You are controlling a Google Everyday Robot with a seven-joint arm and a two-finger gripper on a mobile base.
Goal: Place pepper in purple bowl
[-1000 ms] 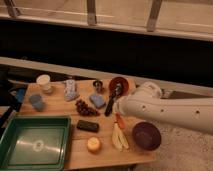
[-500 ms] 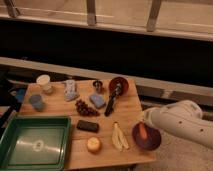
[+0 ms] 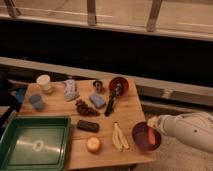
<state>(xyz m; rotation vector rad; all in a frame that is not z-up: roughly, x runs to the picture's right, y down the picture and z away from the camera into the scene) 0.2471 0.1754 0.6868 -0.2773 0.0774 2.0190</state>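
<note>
One pepper [image 3: 151, 135] over the purple bowl [image 3: 142, 135] at the surface [image 3: 60, 107] right front corner, gripper [image 3: 153, 127] clamped on it, no readable labels anywhere

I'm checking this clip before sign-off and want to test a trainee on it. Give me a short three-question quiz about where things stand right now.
1. True or false: the pepper lies on the wooden table beside the green tray.
2. Which item lies directly left of the purple bowl? A) banana peel B) white cup C) grapes
3. Fill in: the claw is at the purple bowl's ______ rim.

Key
1. False: the pepper is over the purple bowl, at the claw.
2. A
3. Right
</note>
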